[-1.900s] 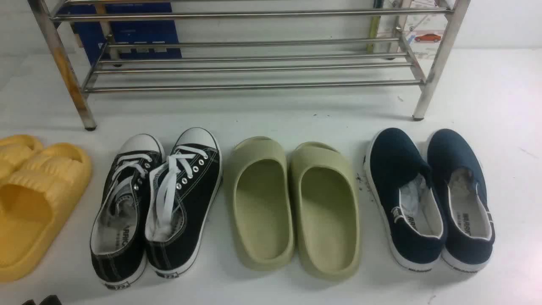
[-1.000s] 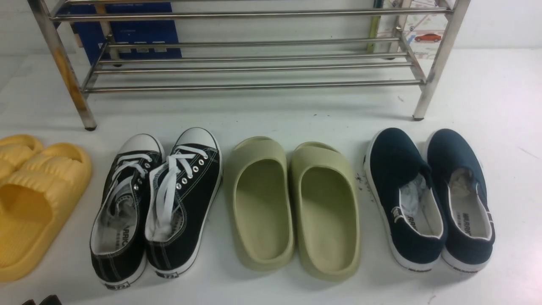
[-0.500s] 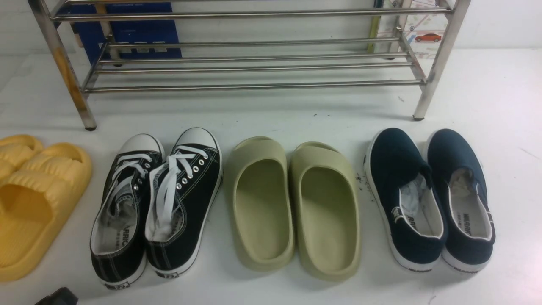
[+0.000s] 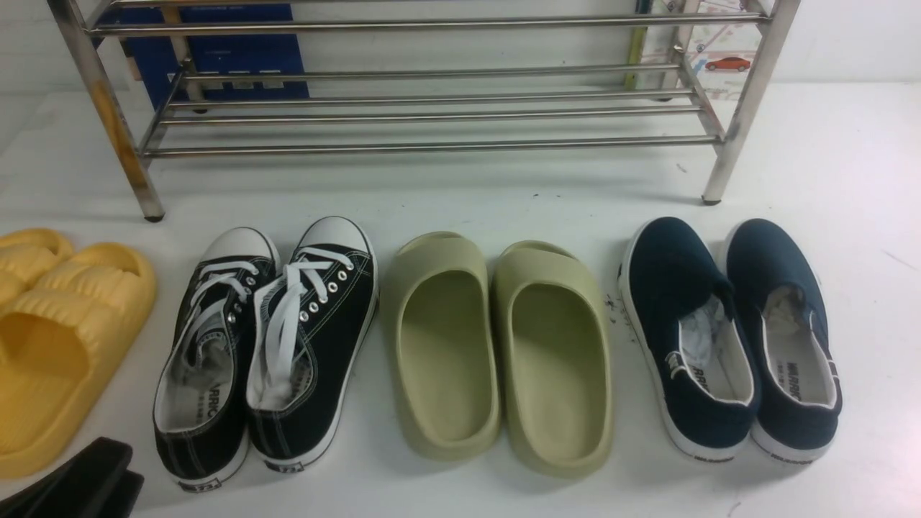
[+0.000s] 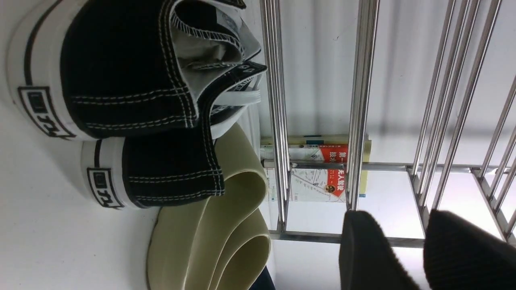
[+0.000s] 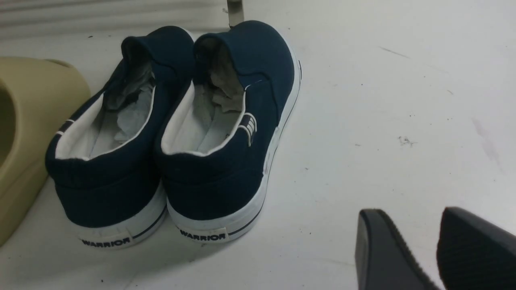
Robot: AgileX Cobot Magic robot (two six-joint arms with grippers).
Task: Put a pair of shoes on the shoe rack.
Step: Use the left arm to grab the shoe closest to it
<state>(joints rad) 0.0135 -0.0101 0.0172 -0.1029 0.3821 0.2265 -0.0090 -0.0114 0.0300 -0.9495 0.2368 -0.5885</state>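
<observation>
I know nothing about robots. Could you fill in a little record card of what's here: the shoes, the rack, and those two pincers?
Rack: steel tubes, behind the shoe row.
Sneakers: black pair, side by side on the floor, toes toward the rack, not on it yet.
Other shoes: yellow slides, green slides, navy slip-ons.
Left pincer: open, empty, by the sneakers' heels.
Right pincer: open, empty, by the slip-ons' heels.

The left pincer (image 4: pixel 115 467) has pushed farther into view at lower left, near the black sneakers (image 4: pixel 266 345).
</observation>
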